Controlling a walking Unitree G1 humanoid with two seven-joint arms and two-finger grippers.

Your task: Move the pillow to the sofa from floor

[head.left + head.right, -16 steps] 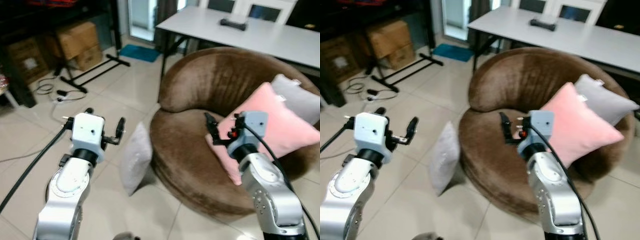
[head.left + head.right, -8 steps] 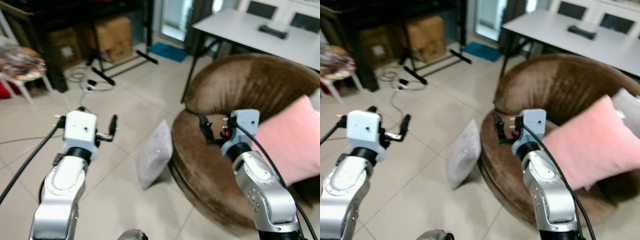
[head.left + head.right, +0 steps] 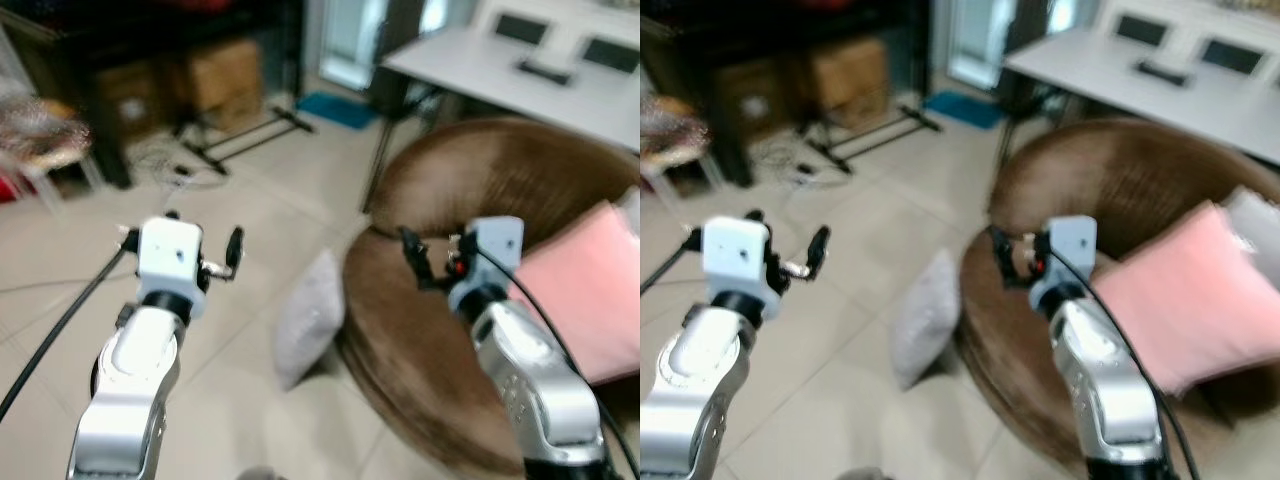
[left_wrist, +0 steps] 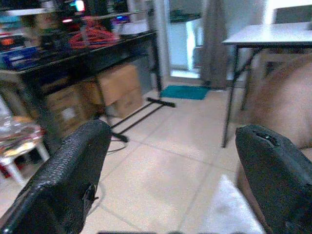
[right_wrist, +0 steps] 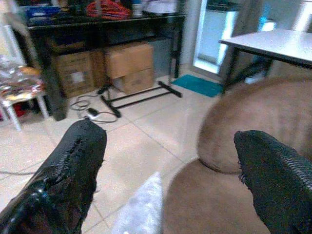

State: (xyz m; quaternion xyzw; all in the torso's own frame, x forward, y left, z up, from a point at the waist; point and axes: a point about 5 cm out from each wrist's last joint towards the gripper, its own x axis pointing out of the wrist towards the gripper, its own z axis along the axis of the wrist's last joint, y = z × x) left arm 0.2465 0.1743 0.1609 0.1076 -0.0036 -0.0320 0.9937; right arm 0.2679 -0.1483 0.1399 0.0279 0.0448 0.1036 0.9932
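A light grey pillow [image 3: 308,330] stands on its edge on the tiled floor, leaning against the front of the round brown sofa [image 3: 480,200]. My left gripper [image 3: 203,240] is raised to the left of the pillow, open and holding nothing. My right gripper [image 3: 437,258] hovers over the sofa's near rim, to the pillow's right, also open and holding nothing. The left wrist view catches the pillow's top [image 4: 229,214] between wide-apart fingers [image 4: 73,170]. In the right wrist view the pillow [image 5: 141,212] sits low beside the sofa [image 5: 253,117].
A pink pillow [image 3: 585,290] and a grey one rest on the sofa seat. Behind the sofa stands a white table [image 3: 520,80]. Cardboard boxes [image 3: 225,75], a black stand's legs [image 3: 240,135], cables [image 3: 160,160] and a teal mat [image 3: 335,108] lie at the back left.
The whole scene has shifted right in view and blurred, so the camera moved. The pillow still leans on the sofa, and both grippers stay raised and open.
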